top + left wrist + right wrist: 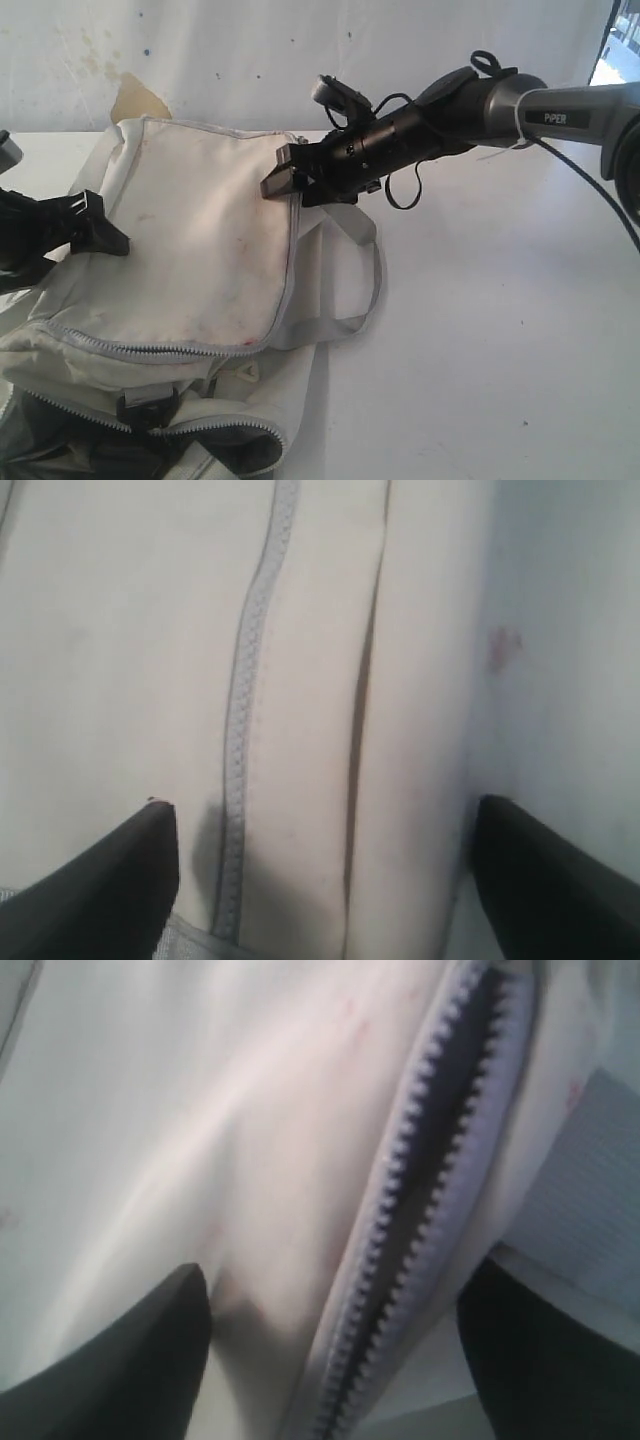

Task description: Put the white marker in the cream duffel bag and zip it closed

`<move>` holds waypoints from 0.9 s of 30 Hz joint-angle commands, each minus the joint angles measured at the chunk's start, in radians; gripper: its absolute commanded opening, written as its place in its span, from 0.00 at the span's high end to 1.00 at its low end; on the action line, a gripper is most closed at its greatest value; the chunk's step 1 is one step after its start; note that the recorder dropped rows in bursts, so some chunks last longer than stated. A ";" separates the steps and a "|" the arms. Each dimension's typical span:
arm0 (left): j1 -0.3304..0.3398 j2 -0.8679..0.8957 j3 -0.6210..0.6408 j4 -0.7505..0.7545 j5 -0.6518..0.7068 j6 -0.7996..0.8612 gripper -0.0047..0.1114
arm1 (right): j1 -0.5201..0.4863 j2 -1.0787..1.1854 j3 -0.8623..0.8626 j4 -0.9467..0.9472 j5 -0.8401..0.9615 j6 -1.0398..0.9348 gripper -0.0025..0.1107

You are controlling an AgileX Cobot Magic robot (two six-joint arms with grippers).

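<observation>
The cream duffel bag (200, 240) lies on the left half of the white table, its stained top panel edged by a grey zipper (150, 350). The white marker is not visible in any view. My right gripper (280, 172) is open at the bag's far right corner, its jaws either side of a parted stretch of zipper teeth (430, 1220) not yet gripping it. My left gripper (100, 228) is open at the bag's left side, its fingers (100, 880) spread over cream fabric and a closed grey zipper line (240, 730). The near end of the bag gapes, showing dark grey lining (215, 445).
A grey webbing strap (352, 305) loops off the bag's right side onto the table (500, 330). A black buckle (145, 408) sits at the bag's near opening. A white backdrop with a torn brown patch (135, 100) stands behind. The right arm's cable (405, 190) dangles over the table.
</observation>
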 commanded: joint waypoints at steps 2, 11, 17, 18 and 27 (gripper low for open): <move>-0.004 0.009 0.002 -0.024 0.004 0.004 0.26 | 0.001 0.002 -0.003 0.006 0.006 -0.013 0.59; -0.002 0.007 -0.072 -0.068 0.062 0.005 0.96 | -0.021 -0.032 -0.003 -0.234 0.018 0.224 0.98; -0.002 0.007 -0.243 -0.093 -0.017 -0.044 0.96 | -0.022 -0.182 0.052 -0.392 -0.012 0.385 0.98; -0.002 0.009 -0.272 -0.093 -0.031 -0.046 0.96 | -0.022 -0.214 0.073 -0.414 -0.025 0.422 0.98; -0.002 0.148 -0.489 -0.093 0.104 -0.038 0.96 | -0.022 -0.416 0.285 -0.628 -0.112 0.707 0.98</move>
